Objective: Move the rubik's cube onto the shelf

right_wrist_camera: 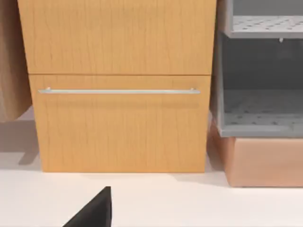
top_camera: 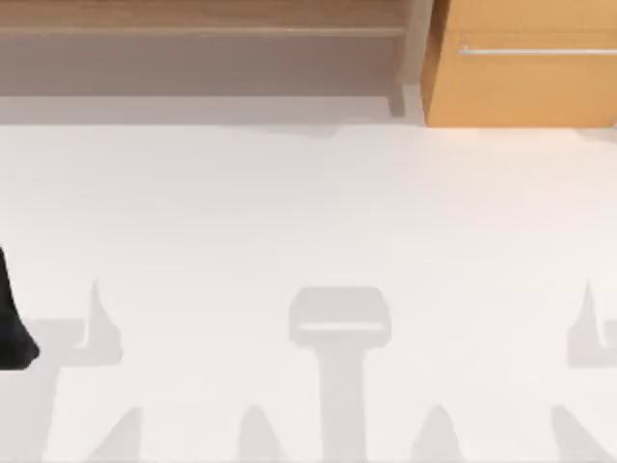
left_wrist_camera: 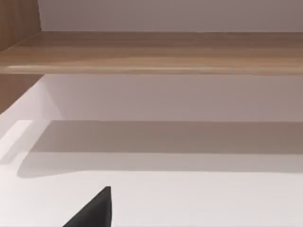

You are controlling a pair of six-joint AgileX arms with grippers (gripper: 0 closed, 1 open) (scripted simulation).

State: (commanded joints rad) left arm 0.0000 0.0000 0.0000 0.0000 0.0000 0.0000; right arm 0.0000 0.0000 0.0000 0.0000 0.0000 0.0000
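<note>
White table [top_camera: 308, 222] backs onto the long tan shelf [top_camera: 202, 31]; gripper openings cannot be told.

You see the shelf [left_wrist_camera: 156, 52] stretching across the far side, casting its shadow on the white table [left_wrist_camera: 199, 198] beneath it.

Left arm [top_camera: 13, 323] is matte black, angular.
</note>
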